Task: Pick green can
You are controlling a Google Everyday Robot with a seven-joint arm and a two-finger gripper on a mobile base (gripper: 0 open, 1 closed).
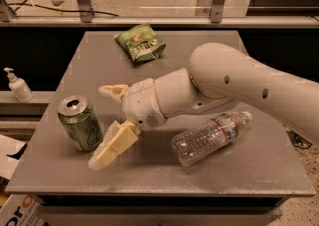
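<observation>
The green can [80, 123] stands upright near the table's front left corner, silver top with open tab hole showing, pale swirl marks on its side. My gripper [103, 123] is open, just right of the can. One cream finger [113, 144] hovers above the table in front of the can's right side. The other finger [114, 90] points left behind the can's top. The can sits at the mouth of the open jaws, not enclosed. The white arm [239, 85] comes in from the right.
A clear plastic bottle [212, 137] with a red-banded label lies on its side right of the gripper. A flat green snack bag [140, 43] lies at the back of the grey table [164, 172]. A soap dispenser [18, 85] stands off the table's left.
</observation>
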